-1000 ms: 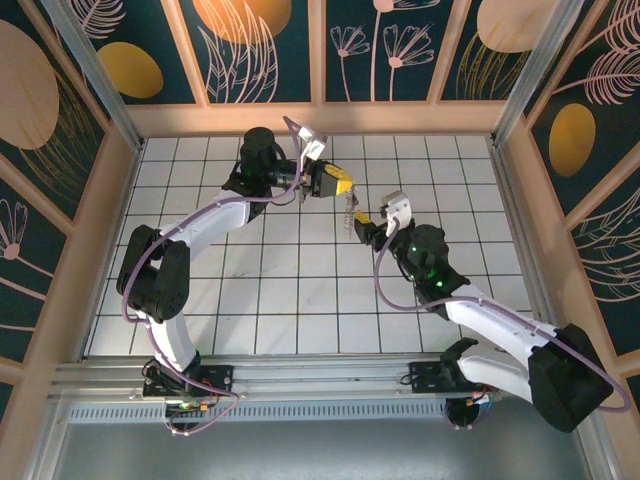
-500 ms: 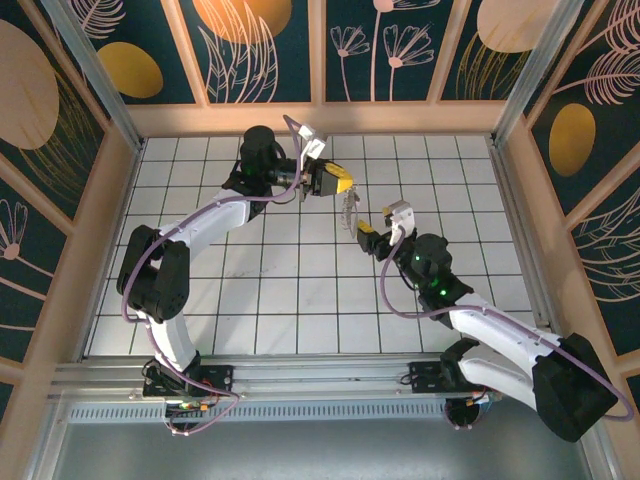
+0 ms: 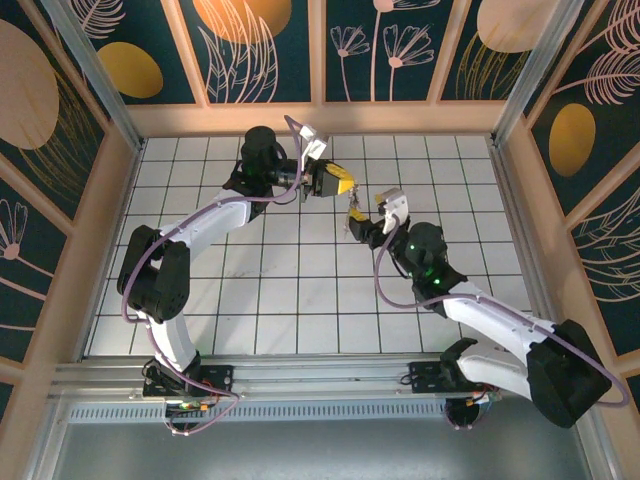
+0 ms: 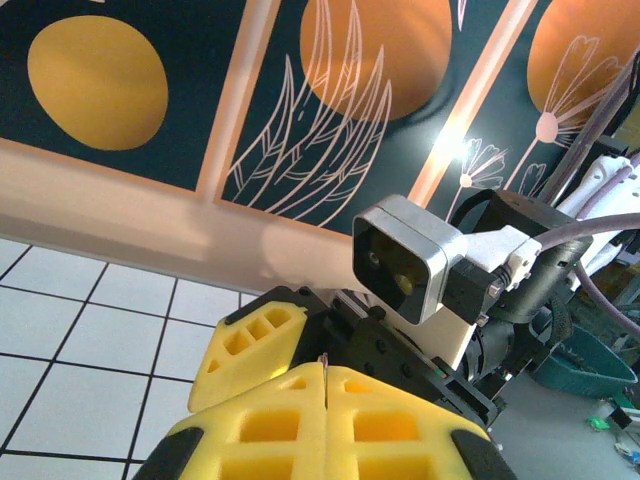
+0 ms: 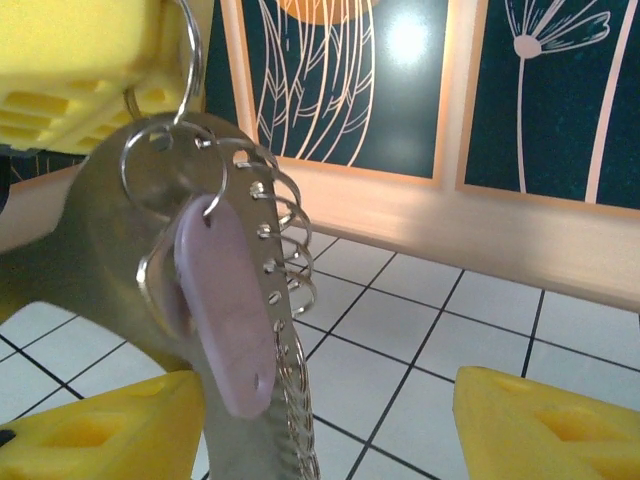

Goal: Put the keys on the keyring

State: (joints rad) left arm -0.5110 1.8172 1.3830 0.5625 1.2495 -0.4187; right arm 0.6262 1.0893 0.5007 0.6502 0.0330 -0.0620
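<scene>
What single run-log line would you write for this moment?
left gripper: shut on keyring | right gripper: open, fingers either side of hanging key | keyring: dangling above table

Left arm reaches far forward, left tool (image 3: 346, 189) pinched closed. Right arm angled inward, right tool (image 3: 360, 222) spread wide, facing it.

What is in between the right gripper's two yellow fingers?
In the right wrist view, the keyring and its lilac-headed key hang between the fingers, nearer one; the rest is bare tiled table.
</scene>
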